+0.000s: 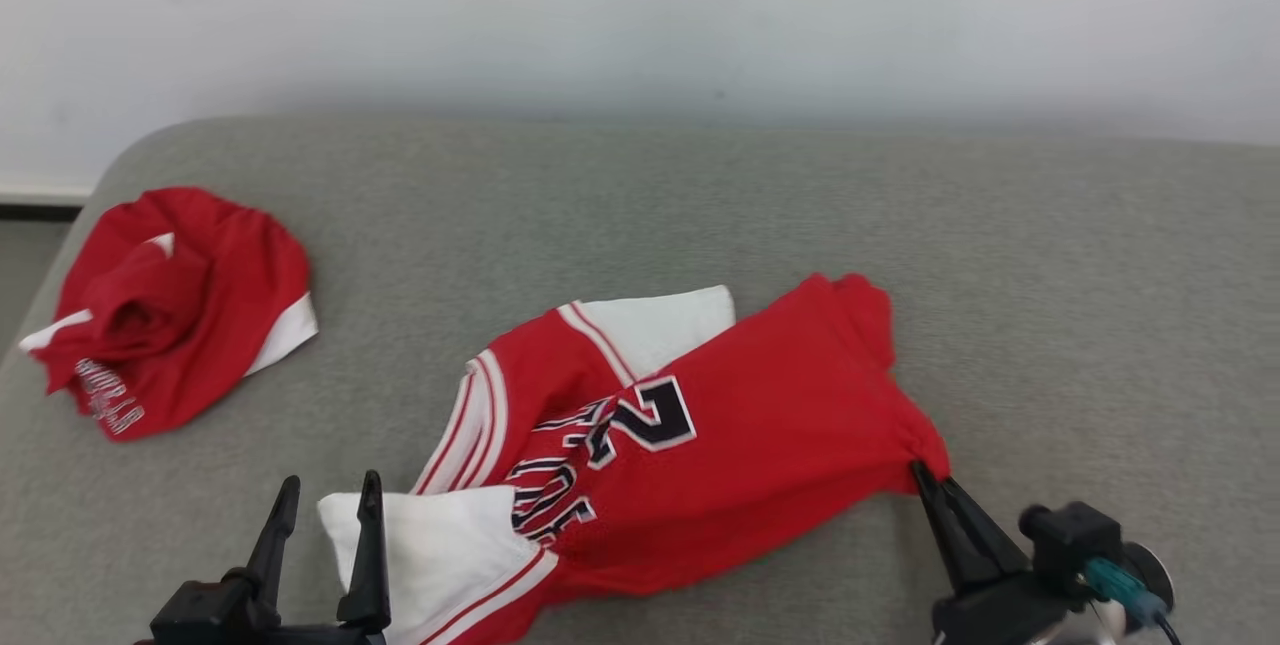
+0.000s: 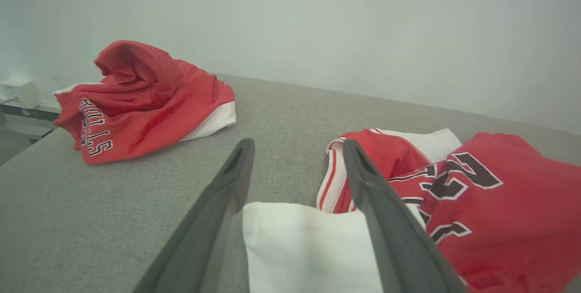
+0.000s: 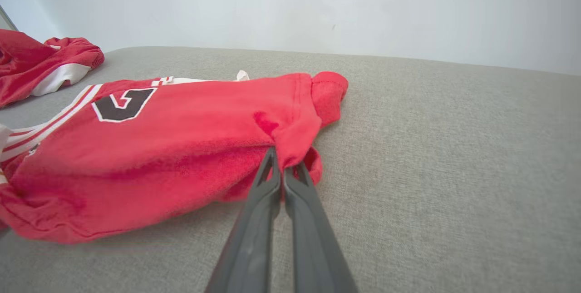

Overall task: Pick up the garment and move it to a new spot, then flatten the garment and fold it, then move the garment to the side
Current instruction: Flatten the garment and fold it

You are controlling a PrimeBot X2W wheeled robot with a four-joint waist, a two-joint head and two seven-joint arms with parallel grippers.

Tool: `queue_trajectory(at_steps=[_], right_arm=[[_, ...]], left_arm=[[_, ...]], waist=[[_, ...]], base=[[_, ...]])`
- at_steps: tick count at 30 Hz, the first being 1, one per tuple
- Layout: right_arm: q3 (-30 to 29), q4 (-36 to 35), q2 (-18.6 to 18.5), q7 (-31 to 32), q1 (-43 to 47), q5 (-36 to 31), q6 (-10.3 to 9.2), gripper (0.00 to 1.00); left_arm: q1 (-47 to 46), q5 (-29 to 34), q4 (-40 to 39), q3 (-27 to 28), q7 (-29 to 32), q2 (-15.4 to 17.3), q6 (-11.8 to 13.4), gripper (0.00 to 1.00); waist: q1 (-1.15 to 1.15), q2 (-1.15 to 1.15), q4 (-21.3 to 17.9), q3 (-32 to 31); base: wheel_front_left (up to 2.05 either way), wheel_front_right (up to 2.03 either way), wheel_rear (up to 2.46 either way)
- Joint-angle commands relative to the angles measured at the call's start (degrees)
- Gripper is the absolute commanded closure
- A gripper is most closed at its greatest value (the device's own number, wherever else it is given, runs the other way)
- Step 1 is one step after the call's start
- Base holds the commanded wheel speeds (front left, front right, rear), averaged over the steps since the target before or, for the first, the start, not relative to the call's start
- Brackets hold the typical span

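On the grey padded surface [image 1: 640, 205] the red jersey [image 1: 760, 425] lies crumpled, soft and limp. Right gripper [image 3: 283, 161] fingers pinch its hem corner [image 3: 295, 145]; left gripper [image 1: 331, 478] fingers stand open over the white sleeve [image 1: 440, 545], probably the second hold.

Pinching the red garment [image 3: 172, 147] at a bunched edge with the right gripper [image 3: 283, 162], closed tight — on a grey cushion [image 3: 431, 147], another red bundle [image 3: 41, 66] at left.
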Motion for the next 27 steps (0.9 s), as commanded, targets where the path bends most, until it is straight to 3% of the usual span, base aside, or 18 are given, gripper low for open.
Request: queue_trajectory(at_steps=[1,11,12,13,14,27], right_arm=[[-0.29,-0.68,-0.69,-0.01,1.27,0.41,-0.15,1.0],[-7.09,-9.94,-1.3,3.15,10.4,1.87,-0.15,1.0],[-7.84,-10.35,-1.25,3.54,11.0,1.84,-0.15,0.88],[-8.52,-10.69,-1.14,3.69,11.49,1.41,-0.15,0.11],[-9.1,-11.06,-0.73,3.7,11.89,1.2,-0.15,0.0],[-13.36,-18.22,3.53,0.81,13.73,-3.24,-0.15,0.0]], left_arm=[[0.54,-0.14,0.14,-0.01,-0.05,-0.06,-0.06,0.0],[0.06,-0.57,0.84,-0.07,-0.04,-0.11,-0.28,0.0],[0.16,-0.64,0.9,-0.07,-0.04,-0.11,-0.29,0.0],[0.29,-0.72,0.98,-0.12,-0.04,-0.11,-0.29,0.0],[0.51,-0.8,1.07,-0.14,-0.04,-0.1,-0.29,0.0],[2.21,-0.48,0.41,1.19,-0.04,-0.12,-0.28,0.0]], waist=[[0.0,0.0,-3.34,-1.33],[0.0,0.0,-6.86,-1.05],[0.0,0.0,-6.96,-1.19],[0.0,0.0,-7.01,-1.41],[0.0,0.0,-7.07,-1.61],[0.0,0.0,-7.41,-3.84]], base=[[0.0,0.0,0.0],[0.0,0.0,0.0],[0.0,0.0,0.0],[0.0,0.0,0.0],[0.0,0.0,0.0],[0.0,0.0,0.0]])
